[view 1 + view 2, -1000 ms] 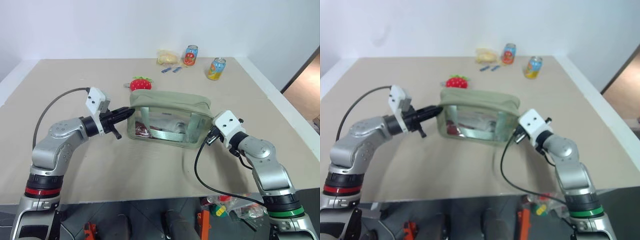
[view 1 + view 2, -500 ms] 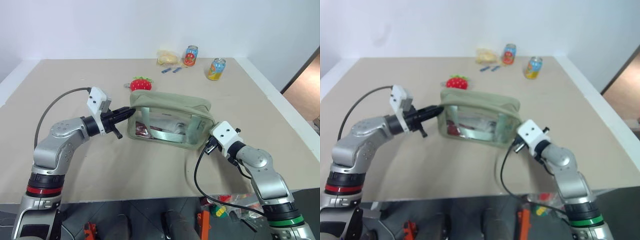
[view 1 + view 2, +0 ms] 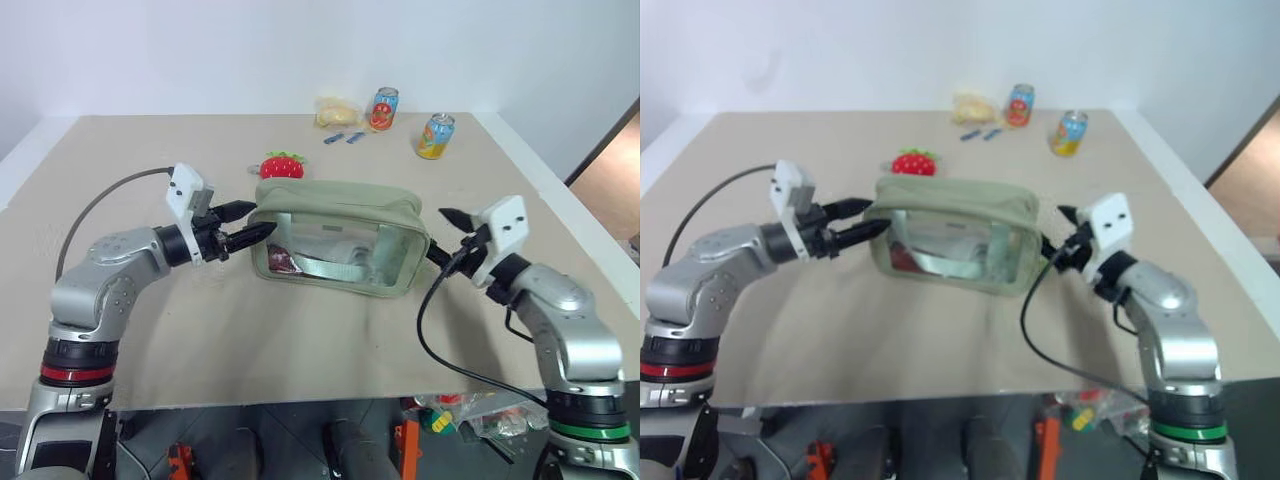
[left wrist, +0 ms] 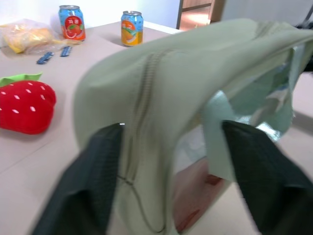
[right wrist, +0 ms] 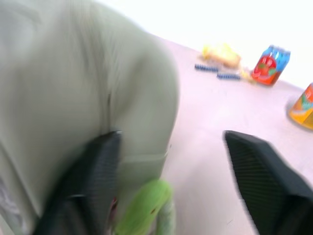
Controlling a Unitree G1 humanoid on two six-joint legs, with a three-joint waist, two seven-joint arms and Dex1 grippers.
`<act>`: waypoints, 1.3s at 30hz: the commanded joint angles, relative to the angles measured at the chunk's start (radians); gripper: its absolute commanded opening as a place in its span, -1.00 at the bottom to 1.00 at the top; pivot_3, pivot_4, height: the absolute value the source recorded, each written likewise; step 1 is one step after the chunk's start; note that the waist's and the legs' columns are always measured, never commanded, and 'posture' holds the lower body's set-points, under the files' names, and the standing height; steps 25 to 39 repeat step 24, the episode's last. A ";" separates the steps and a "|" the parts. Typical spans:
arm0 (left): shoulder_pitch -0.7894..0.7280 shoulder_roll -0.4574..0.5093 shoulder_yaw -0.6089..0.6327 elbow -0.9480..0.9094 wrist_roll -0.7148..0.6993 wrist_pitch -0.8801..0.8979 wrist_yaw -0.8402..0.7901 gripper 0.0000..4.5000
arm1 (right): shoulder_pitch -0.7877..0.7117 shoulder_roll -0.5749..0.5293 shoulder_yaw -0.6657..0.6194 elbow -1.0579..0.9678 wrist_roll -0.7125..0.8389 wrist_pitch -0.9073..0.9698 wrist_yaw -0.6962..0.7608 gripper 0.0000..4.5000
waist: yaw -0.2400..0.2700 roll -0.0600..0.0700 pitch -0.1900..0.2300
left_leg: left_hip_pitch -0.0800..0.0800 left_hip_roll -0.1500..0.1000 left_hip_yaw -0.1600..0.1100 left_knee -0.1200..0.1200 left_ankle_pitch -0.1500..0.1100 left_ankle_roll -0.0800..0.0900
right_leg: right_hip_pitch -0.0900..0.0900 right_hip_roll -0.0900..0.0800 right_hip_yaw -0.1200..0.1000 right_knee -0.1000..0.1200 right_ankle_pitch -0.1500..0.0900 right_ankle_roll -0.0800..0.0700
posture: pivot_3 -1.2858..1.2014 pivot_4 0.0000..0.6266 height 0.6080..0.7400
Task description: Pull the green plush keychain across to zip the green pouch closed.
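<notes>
Both my pincers have just let go. A moment ago my left gripper (image 3: 243, 222) was pinched on the left end of the green pouch (image 3: 340, 240) and my right gripper (image 3: 452, 232) was tucked low against its right end; now the left one stands spread, its two black fingers straddling the pouch's left end without clamping it, and the right one has risen and rolled, fingers wide and grasping nothing, just off the pouch's right end at about three o'clock from it.

The pouch sits on the table (image 3: 300, 330) between my hands, and its top looks smooth and drawn together; in the left wrist view the zipper runs shut along the ridge as far as I can see. The green plush keychain (image 5: 144, 208) hangs at the pouch's right end, just below my open right fingers. I judge the pull is done and this is the release, though I cannot see the last bit of zipper by the keychain. The red strawberry plush (image 3: 283, 166) lies at eleven o'clock behind the pouch, untouched.
</notes>
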 commanded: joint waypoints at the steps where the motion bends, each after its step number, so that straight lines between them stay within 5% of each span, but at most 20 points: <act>1: -0.013 0.021 0.031 -0.039 -0.022 0.001 -0.009 0.98 | 0.036 -0.044 -0.073 -0.087 0.078 0.016 0.041 1.00 | 0.000 0.000 0.000 | 0.000 0.000 0.000 0.000 0.000 0.000 | 0.000 0.000 0.000 0.000 0.000 0.000 | 0.03 -0.52 1.00; 12: 0.054 0.042 0.070 -0.079 0.058 -0.124 0.037 0.98 | 0.123 -0.008 -0.240 -0.184 0.205 0.045 -0.078 1.00 | 0.000 0.000 0.000 | 0.001 0.000 0.000 0.002 0.000 0.000 | 0.001 0.000 0.000 0.000 0.000 0.000 | 0.03 -0.52 1.00; 17: 0.202 0.041 0.105 -0.145 0.114 -0.195 0.090 0.98 | 0.334 0.003 -0.329 -0.322 0.265 0.048 -0.061 1.00 | 0.002 0.000 0.000 | 0.000 0.000 0.000 0.001 -0.001 -0.002 | 0.000 -0.001 0.000 0.000 -0.001 0.000 | 0.03 -0.52 1.00; 24: 0.411 -0.023 0.063 -0.262 0.195 -0.231 0.204 0.98 | 0.564 0.091 -0.194 -0.474 0.174 -0.037 -0.106 1.00 | 0.001 0.000 0.000 | 0.000 0.002 0.001 0.002 -0.003 -0.004 | 0.000 -0.001 0.000 0.000 -0.003 0.000 | 0.03 -0.52 1.00; 39: 0.411 -0.023 0.063 -0.262 0.195 -0.231 0.204 0.98 | 0.564 0.091 -0.194 -0.474 0.174 -0.037 -0.106 1.00 | 0.001 0.000 0.000 | 0.000 0.002 0.001 0.002 -0.003 -0.004 | 0.000 -0.001 0.000 0.000 -0.003 0.000 | 0.03 -0.52 1.00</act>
